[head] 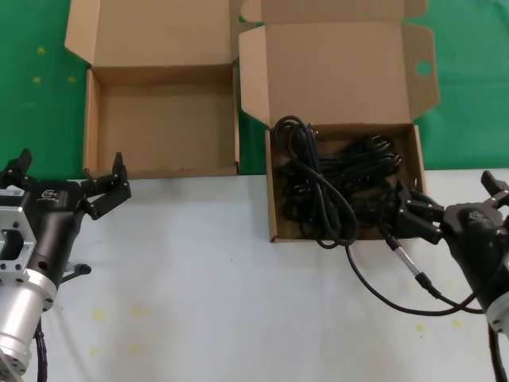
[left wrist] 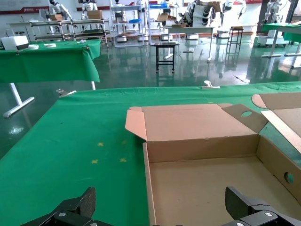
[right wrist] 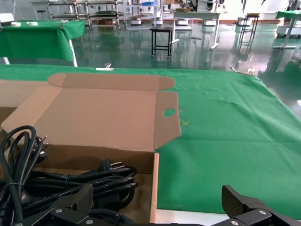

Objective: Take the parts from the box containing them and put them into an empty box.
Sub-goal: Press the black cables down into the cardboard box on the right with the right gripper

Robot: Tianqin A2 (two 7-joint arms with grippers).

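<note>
The right gripper (head: 419,213), jaws wide, sits at the near right corner of the cord box (head: 273,191); the bundled power cords (head: 338,187) lie just leftward (left gripper (head: 111,185), also wide, waits by the empty box (head: 91,119)).

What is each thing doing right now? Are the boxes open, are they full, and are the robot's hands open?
Empty box: lid open, nothing inside.
Box with the cords: lid open, holding cords.
Power cords: tangled in loops in their box, one loop hanging over the front edge onto the white table.
Left gripper: open, holding nothing, by the empty box's front corner.
Right gripper: open, at the cord box's front right corner.
</note>
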